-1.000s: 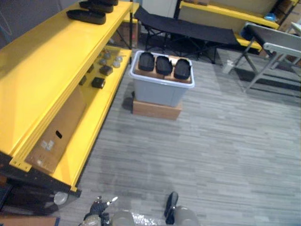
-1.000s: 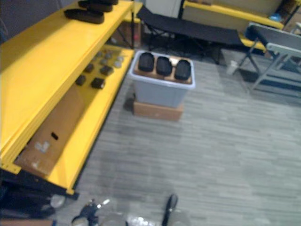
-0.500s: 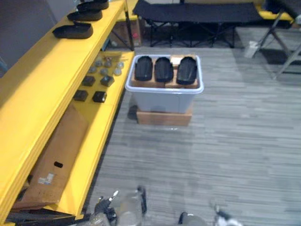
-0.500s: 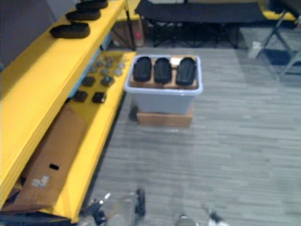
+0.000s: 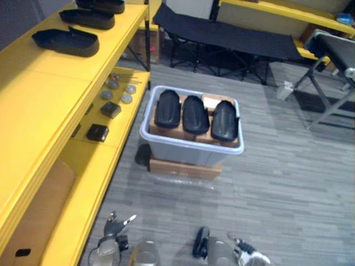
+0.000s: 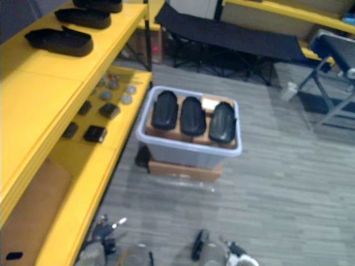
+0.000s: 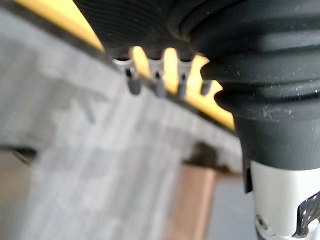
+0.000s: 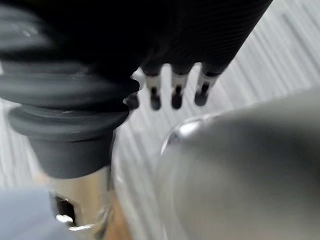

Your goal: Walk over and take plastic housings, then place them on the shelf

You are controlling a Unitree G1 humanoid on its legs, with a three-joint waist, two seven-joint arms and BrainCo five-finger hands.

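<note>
Black plastic: three housings [image 5: 195, 113] lie side by side on cardboard packing in the grey bin [image 5: 183, 151]. The bin stands on a flat cardboard box [image 5: 183, 168] on the floor [image 5: 288, 183], just beside the yellow shelf [image 5: 50, 94]. Three shelved shells [image 5: 65, 41] of the same kind lie in a row on the top board.

What changed: against half a second ago the whole head view has shifted, and the bin now sits lower and larger in frame. Read that as your camera moving, not the bin; the walk-over looks under way. None of the three has left the bin.

Left robot hand [image 7: 156, 82]: fingers hang straight and slack, nothing in them, with floor and the yellow edge past them. Right robot hand [image 8: 175, 95]: the same, fingers loose and empty over the floor.

Meaning for you: this looks like approach only, with no pick started. The bin is likely still out of arm's reach. Judged from here, you need to close in and face the bin before either arm rises.
</note>
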